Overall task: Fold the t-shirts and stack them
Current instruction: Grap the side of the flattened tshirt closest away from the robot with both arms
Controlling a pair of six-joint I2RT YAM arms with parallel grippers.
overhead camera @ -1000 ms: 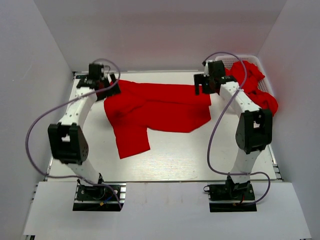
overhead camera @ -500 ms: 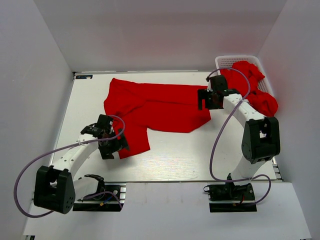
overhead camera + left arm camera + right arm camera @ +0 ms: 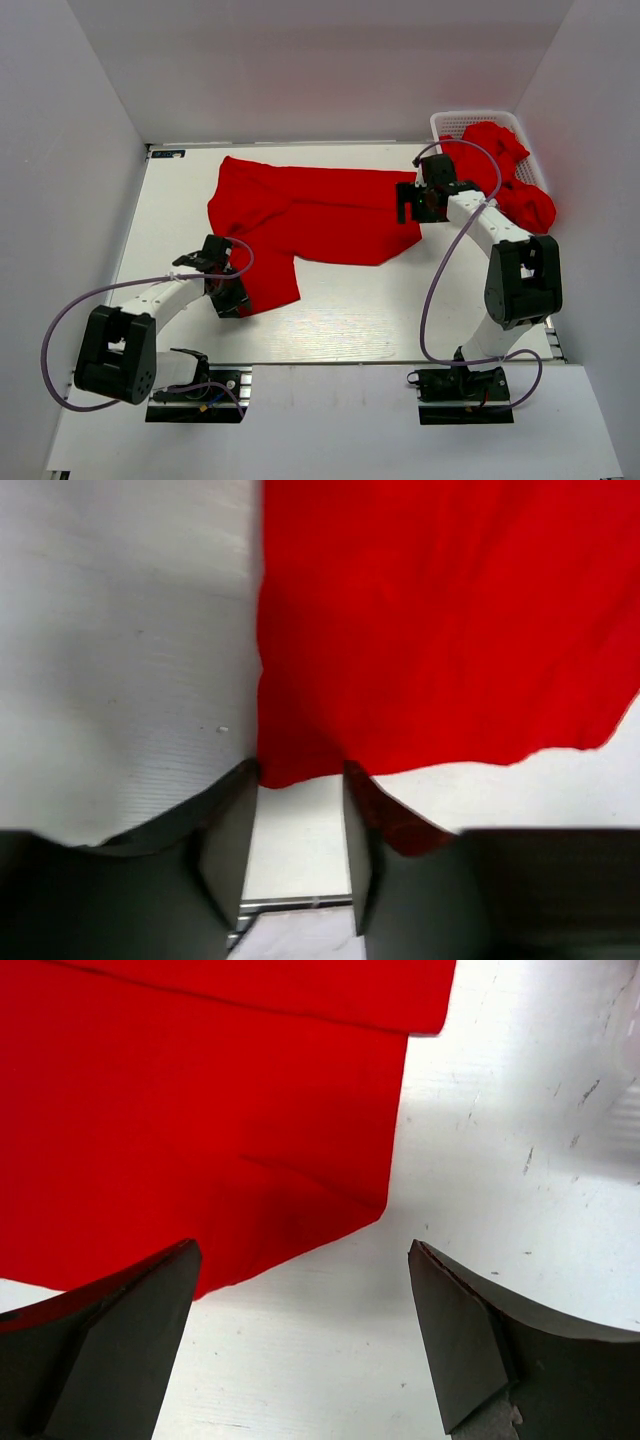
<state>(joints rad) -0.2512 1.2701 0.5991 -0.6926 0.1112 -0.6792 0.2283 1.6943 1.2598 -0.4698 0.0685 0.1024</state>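
T-shirt [image 3: 310, 215], likely limp and light, lies spread over the far half of the tabletop [image 3: 400, 310]; hem corners look best to take. Left end effector [image 3: 300, 775] stands half-closed at its near corner, and I cannot tell whether it grips. Right end effector [image 3: 300, 1250] gapes over the right hem. More t-shirts [image 3: 505, 170] fill the far-right basket [image 3: 450, 120].

white table [image 3: 350, 310], spread red t-shirt [image 3: 310, 215] and mesh basket [image 3: 441, 120] on it

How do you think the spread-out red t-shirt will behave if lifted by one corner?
Probably floppy: the t-shirt lies flat with soft creases, so it should drape. Likely light, since the cloth looks thin. Its width suggests trailing on the table.
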